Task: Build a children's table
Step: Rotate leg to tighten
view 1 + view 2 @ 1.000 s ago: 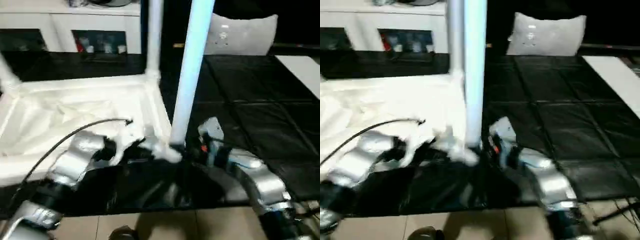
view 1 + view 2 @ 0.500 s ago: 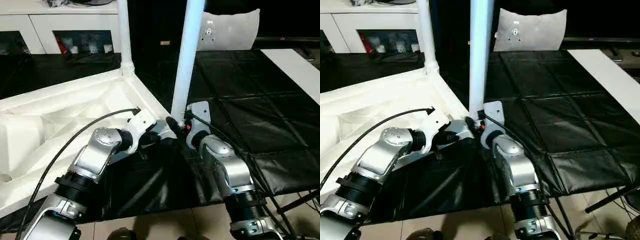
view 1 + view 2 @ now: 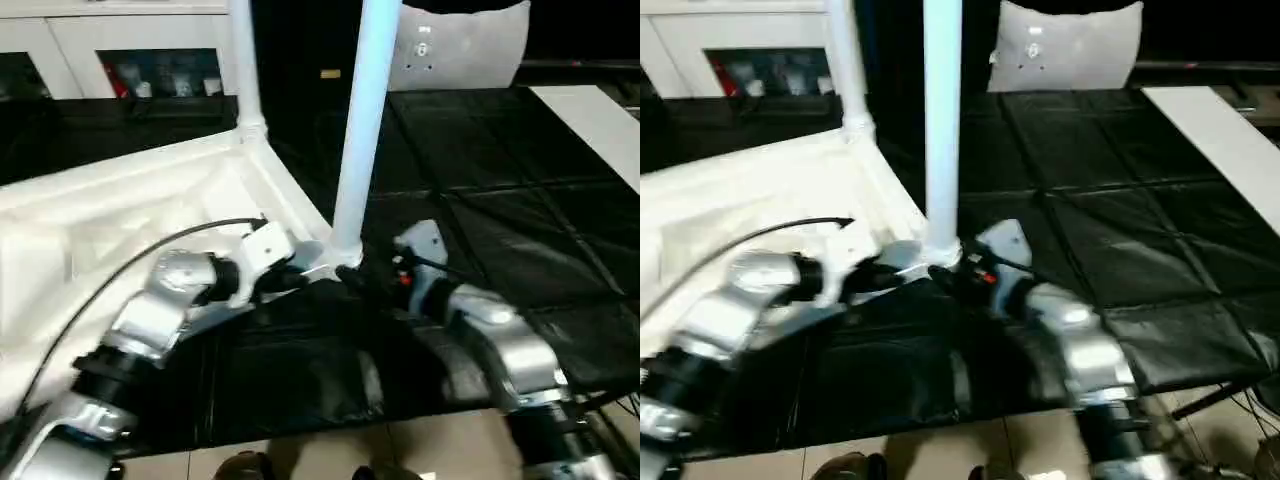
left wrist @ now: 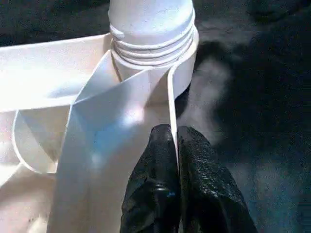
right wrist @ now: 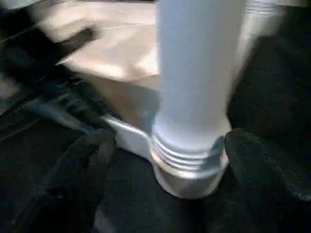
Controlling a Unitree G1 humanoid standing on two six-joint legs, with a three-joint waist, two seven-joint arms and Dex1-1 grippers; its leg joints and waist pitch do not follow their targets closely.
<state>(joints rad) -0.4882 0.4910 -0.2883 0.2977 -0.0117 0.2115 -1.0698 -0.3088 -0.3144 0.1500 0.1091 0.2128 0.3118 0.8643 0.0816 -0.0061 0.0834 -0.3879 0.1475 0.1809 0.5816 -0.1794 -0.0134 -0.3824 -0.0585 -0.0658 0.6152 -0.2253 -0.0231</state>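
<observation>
Nearest, the left pincer is clenched on the thin rim of the upturned white table top, while the right pincer stands released, its fingers either side of the near leg. That leg stands upright in its corner socket on the black bench. A second leg rises from the far corner.

The two eye views look forward and down from the robot's head over both silver forearms, taking in the upturned table top, its upright legs and the black workbench from slightly offset positions. The left wrist view sits very close, looking along the left gripper at the table top's thin rim and the threaded corner socket. The right wrist view, equally close, faces the same near leg from the opposite side, between the right gripper's spread fingers
</observation>
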